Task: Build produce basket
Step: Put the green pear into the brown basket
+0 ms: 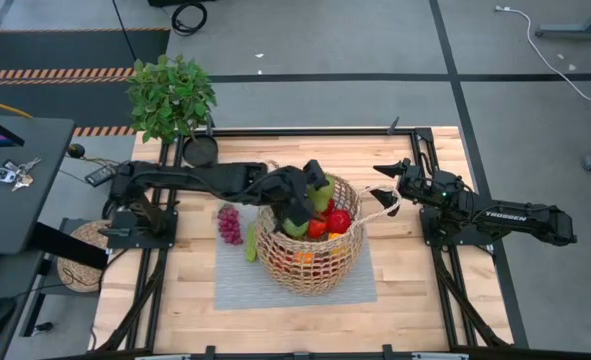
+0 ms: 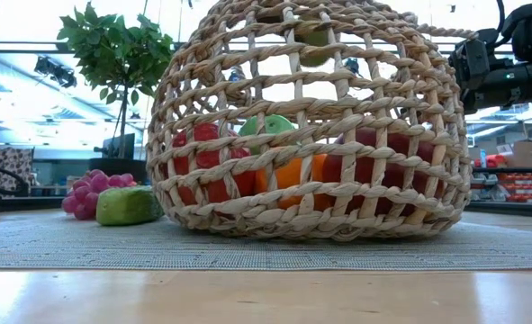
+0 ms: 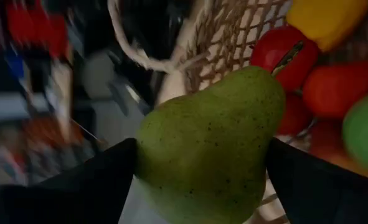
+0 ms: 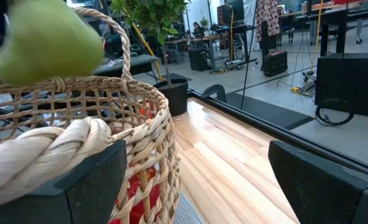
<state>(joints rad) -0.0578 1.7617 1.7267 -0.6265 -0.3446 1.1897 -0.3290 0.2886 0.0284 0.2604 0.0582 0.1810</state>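
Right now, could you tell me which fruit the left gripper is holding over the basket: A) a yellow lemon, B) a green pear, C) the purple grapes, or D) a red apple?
B: the left wrist view shows the left gripper clamped on a green pear above the basket.

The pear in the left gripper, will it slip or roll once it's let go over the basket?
The pear looks smooth and rounded, so it may slip between the left gripper fingers. Dropped into the basket, it would likely roll off the piled produce and settle against the wall.
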